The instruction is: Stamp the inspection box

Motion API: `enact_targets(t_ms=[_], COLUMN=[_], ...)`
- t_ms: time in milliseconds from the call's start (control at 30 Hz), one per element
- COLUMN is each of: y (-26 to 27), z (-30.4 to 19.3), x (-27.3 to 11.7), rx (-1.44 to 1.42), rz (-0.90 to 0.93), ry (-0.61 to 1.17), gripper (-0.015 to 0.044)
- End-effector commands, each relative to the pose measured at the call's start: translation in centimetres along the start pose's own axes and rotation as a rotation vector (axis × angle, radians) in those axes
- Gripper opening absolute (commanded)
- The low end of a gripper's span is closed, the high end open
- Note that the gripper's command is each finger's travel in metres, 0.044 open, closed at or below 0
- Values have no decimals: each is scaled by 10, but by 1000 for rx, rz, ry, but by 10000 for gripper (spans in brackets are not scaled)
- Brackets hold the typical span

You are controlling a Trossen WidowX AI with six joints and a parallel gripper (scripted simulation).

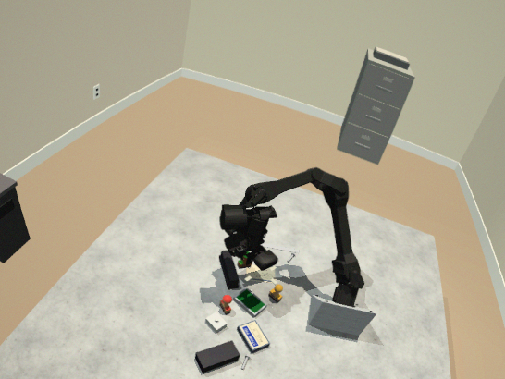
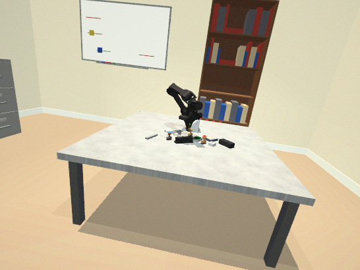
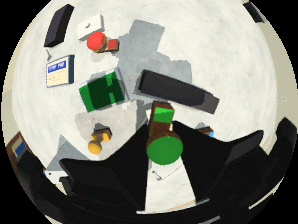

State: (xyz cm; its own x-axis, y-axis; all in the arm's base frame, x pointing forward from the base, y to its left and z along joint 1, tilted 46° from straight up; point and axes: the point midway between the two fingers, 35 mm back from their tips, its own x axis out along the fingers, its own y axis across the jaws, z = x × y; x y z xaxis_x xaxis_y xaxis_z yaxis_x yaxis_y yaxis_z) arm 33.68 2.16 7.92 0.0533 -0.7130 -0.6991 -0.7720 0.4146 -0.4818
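My gripper is shut on the green-topped stamp, which has a brown body and a green patch on its side. The stamp is held above the bench. The cream card lies below and beside the gripper in the top view, partly covered by the arm and shadow; in the wrist view the stamp and fingers hide most of it. Its box and any print cannot be made out. The open green ink pad lies nearby. The stamp's underside is hidden.
A black block stands beside the card. Red, yellow and blue stamps stand around. A labelled pad lid, white box and second black block lie farther off.
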Motion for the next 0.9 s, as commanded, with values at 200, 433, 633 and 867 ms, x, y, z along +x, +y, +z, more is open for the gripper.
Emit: enact_targets(t_ms=[200,433,633,867], y=[7,16,22,22], z=[53,85,101,102], x=[1,5,7,12], rx=[1,2,2,2], rz=[4,3,3,3], ry=[-3,-3,-2,-3], gripper=[0,0,0,0])
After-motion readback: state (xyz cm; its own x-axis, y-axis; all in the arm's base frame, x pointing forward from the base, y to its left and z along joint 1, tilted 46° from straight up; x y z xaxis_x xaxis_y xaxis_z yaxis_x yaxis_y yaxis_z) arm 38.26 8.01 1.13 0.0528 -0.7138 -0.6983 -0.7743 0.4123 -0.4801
